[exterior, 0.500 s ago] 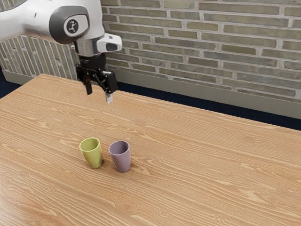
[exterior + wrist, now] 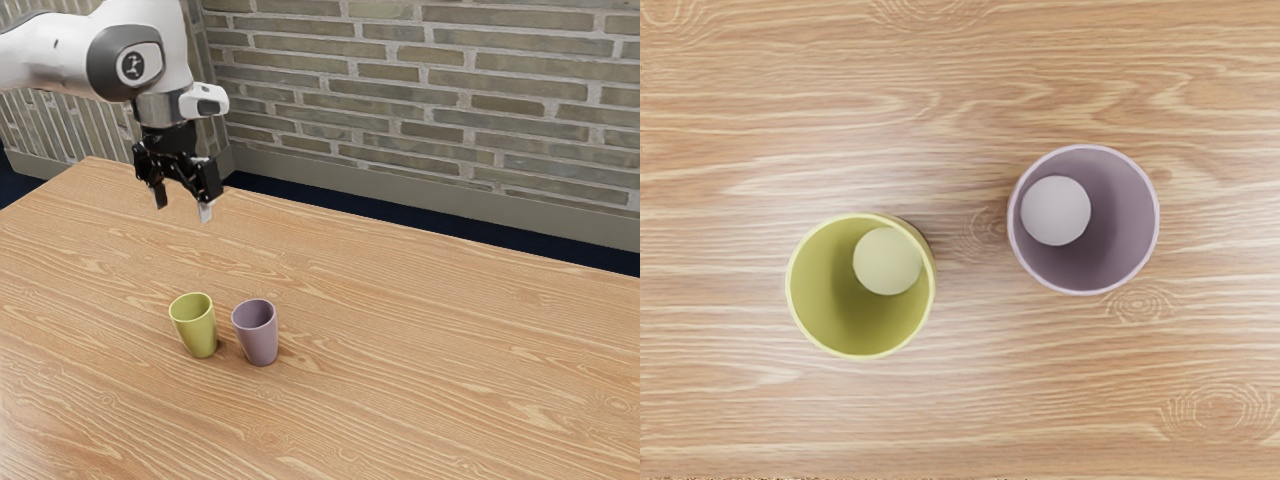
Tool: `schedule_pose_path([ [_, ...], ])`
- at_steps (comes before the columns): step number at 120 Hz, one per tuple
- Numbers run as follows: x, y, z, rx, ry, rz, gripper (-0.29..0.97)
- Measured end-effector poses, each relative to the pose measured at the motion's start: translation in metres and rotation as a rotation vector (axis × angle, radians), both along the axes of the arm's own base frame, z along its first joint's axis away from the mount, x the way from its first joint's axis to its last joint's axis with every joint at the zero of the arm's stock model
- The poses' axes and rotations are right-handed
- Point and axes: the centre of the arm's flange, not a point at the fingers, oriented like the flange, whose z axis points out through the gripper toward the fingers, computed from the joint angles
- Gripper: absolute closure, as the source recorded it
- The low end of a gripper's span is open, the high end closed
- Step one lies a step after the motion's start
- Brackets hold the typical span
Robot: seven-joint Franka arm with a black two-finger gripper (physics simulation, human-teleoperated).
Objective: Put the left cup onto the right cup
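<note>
Above wooden table (image 2: 450, 330), end effector (image 2: 182, 208) shifted toward exterior view's left.

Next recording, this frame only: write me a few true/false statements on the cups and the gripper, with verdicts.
1. The green cup and the purple cup both stand upright on the table. True.
2. The green cup is stacked on the purple cup. False: they stand side by side with a gap between them, as the wrist view shows.
3. The gripper is shut on the green cup. False: it is open, holds nothing and hangs above the table, well off both cups.
4. The purple cup is on the exterior view's right of the green cup. True.
5. Both cups are empty. True: the wrist view shows each bare inner bottom.
</note>
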Motion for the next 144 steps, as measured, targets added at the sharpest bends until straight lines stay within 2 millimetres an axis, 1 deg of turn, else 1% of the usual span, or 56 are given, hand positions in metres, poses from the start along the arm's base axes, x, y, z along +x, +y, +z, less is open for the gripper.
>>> schedule_pose_path([
  [18,-0.001,0.017,-0.013,-0.003,0.009,0.031,0.00],
  [34,-0.002,0.027,-0.022,-0.005,0.008,0.051,0.00],
  [49,-0.002,0.032,-0.027,-0.009,0.005,0.061,0.00],
  [64,-0.003,0.032,-0.036,-0.014,0.011,0.063,0.00],
  [92,-0.004,0.018,-0.049,-0.020,0.009,0.043,0.00],
  [144,-0.007,-0.027,-0.068,-0.038,0.013,-0.031,0.00],
])
